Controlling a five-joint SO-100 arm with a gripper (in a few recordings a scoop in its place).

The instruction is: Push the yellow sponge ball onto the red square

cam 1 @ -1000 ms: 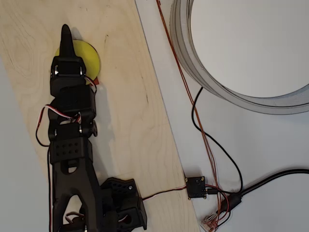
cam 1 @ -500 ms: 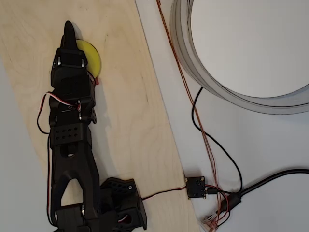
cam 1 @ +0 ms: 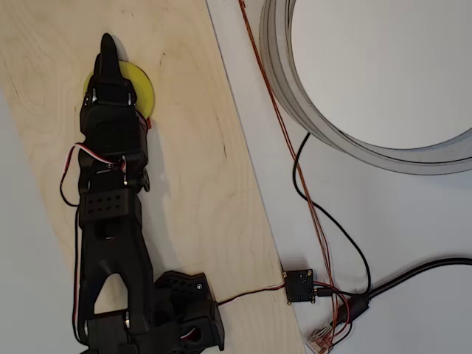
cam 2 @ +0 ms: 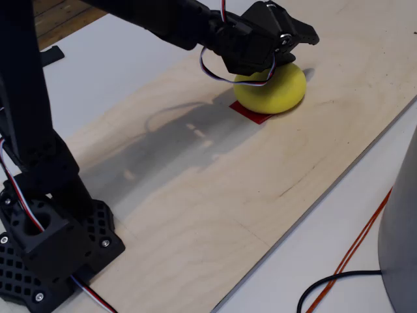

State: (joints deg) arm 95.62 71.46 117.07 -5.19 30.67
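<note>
Fingers of the black gripper point(cam 2: 306, 37) are open, and they hang over the top of the yellow sponge ball point(cam 2: 273, 88). Seen from overhead, the gripper point(cam 1: 108, 44) covers the ball's left part, leaving a yellow crescent point(cam 1: 140, 90) on its right. That ball rests on the far part of the plywood board point(cam 2: 215, 189), overlapping the far edge of the red square point(cam 2: 251, 113), whose near strip lies exposed.
</note>
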